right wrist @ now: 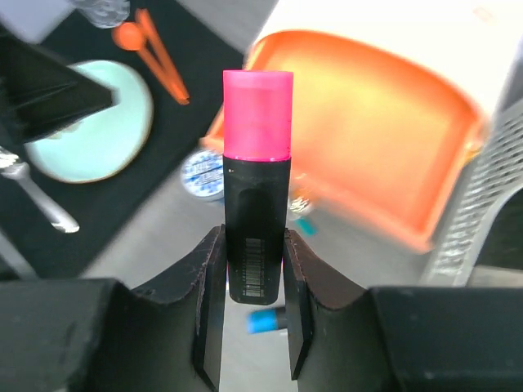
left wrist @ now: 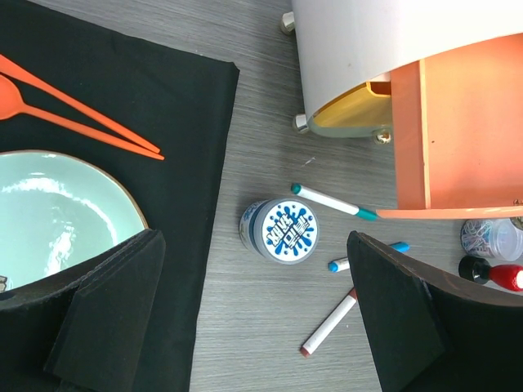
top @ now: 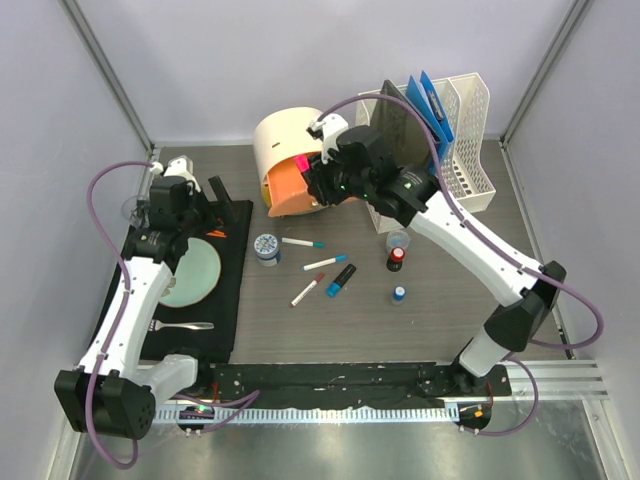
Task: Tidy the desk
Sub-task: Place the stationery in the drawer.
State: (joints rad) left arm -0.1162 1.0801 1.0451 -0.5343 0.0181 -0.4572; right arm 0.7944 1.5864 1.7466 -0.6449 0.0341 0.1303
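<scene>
Pink-capped, the black highlighter (right wrist: 257, 204) stood clamped in the right gripper (right wrist: 253, 245), close to the open orange drawer (right wrist: 384, 139); stowing pens seemed the step in hand. The left gripper (left wrist: 253, 314) hung spread wide and empty above the desk (top: 420, 330), the grey wood-grain top under everything, strewn with markers (top: 322, 263). Next, the highlighter needed carrying over the drawer and releasing.

The left arm (top: 135, 290) and right arm (top: 470, 250) are the same build, glossy white shells between chunky black joints, a purple cable (top: 100, 185) looping off each, and the left claw (left wrist: 257, 327) and right claw (right wrist: 253, 245) are black with flat matte pads (left wrist: 106, 310).
</scene>
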